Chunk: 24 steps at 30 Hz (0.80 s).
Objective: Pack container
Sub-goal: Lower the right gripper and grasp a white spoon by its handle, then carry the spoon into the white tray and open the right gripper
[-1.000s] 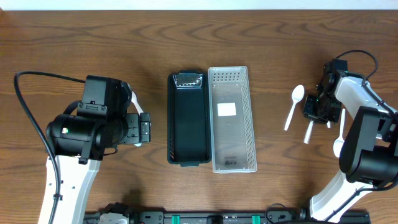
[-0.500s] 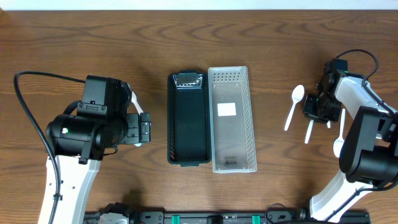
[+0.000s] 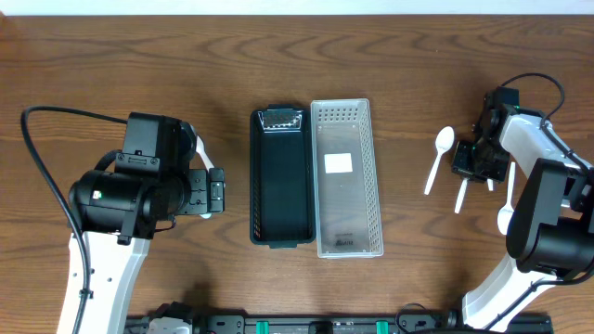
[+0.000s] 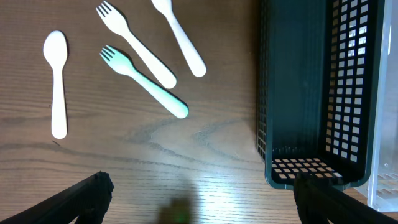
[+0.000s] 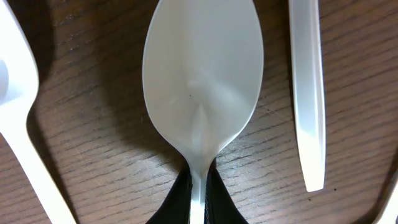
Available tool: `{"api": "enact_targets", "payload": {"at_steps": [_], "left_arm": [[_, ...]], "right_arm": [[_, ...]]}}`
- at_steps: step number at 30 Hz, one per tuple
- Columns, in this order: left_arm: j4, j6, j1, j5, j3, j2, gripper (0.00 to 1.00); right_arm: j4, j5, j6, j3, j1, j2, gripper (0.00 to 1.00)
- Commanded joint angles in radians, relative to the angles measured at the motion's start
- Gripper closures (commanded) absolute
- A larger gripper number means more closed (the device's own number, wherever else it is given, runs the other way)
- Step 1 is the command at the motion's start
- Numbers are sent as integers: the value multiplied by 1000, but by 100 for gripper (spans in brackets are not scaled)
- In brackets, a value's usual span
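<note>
- Right gripper [image 3: 478,160] is at the right-centre of the overhead frame. Its jaws are closed narrow on the neck of the pinched spoon [image 5: 202,81], with the bowl pointing up-frame in the wrist view.
- Dark fingertips [image 5: 217,202] meet at the bottom centre of the right wrist frame, either side of the spoon's stem.
- A white handle [image 5: 308,93] lies just right of the pinched spoon, apart from it. Another white utensil [image 5: 18,124] runs along the left edge.
- Left gripper [image 4: 200,190] has its jaws wide and holds nothing, over bare table [image 4: 186,143] at the bottom of its wrist frame.
- Left wrist view, upper left: a loose white spoon [image 4: 57,81], a white fork [image 4: 137,46], a teal fork [image 4: 143,81] and a second white handle [image 4: 180,34], all flat on the wood.
- Black basket [image 3: 280,176] is at overhead centre with nothing visible inside.
- Clear container [image 3: 346,176] touches the basket's right side. It holds no cutlery, only a white label patch on its floor.
- Another white spoon [image 3: 438,160] lies between the clear container and the right gripper.
</note>
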Motion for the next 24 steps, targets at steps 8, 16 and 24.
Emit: {"api": "enact_targets", "payload": {"at_steps": [8, 16, 24], "left_arm": [[-3, -5, 1, -12, -12, 5, 5], [2, -5, 1, -12, -12, 5, 5], [5, -5, 1, -12, -12, 5, 5]], "right_arm": [[-32, -18, -13, 22, 57, -141, 99], [-70, -92, -18, 42, 277, -477, 99], [-38, -100, 108, 42, 570, -529, 99]]}}
